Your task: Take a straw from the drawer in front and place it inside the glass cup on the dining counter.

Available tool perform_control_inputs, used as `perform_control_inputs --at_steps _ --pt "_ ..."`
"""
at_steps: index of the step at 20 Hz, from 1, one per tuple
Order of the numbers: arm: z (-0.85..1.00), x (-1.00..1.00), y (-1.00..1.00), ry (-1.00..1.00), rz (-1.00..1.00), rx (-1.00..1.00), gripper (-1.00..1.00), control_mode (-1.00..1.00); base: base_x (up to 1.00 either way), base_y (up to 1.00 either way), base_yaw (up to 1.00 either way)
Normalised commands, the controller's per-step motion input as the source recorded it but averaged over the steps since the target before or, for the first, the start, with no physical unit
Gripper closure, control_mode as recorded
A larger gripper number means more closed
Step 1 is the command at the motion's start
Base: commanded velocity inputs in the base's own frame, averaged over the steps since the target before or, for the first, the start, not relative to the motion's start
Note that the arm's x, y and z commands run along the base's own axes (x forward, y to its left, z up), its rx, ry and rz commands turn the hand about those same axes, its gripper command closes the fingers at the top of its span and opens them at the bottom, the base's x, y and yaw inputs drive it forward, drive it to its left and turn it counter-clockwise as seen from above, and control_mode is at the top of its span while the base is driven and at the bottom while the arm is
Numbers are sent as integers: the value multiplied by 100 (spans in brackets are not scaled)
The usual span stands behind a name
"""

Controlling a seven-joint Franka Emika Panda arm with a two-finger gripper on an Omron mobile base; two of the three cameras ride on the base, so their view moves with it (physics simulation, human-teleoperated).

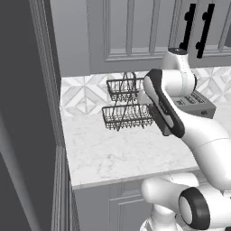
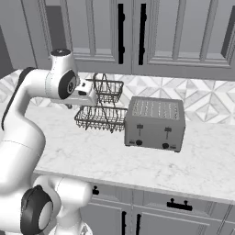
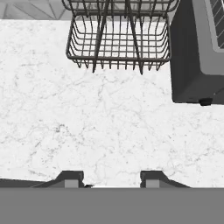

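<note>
The arm stood folded above the marble bench (image 2: 114, 160), with the hand (image 3: 111, 176) pointed down at the bare stone; in the hand view its two dark fingertips (image 3: 70, 177) rose well apart with nothing between them, so the hand was spread and empty. At twelve o'clock from the fingertips sat a two-tier wire basket rack (image 3: 118, 39), and at about two o'clock the dark grey toaster (image 3: 197, 57), close beside the rack. In the right base view the toaster (image 2: 155, 123) stood at about three o'clock from the rack (image 2: 103, 108), both against the patterned tile wall under tall grey cabinet doors with black handles (image 2: 121, 32). Below the bench edge ran a row of grey fronts; one wide shallow front with a black bar handle (image 2: 179, 205), at about five o'clock in that view, looked like the drawer (image 2: 181, 202), and it was closed. Any straw would have been hidden inside. By my reading the task had barely begun: the step in hand was reaching for the drawer. The next move called for lowering the hand over the bench edge, lining the fingers across the bar handle, gripping it and pulling straight outward.
</note>
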Motion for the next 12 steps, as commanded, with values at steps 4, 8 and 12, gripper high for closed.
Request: perform_control_inputs --at_steps 4,8,12 --pt "0 0 0 0 0 0 -100 100 -2 0 0" --pt "0 0 0 0 0 0 -100 100 -61 0 -2" --pt "0 0 0 0 0 0 -100 100 -61 -18 -1"
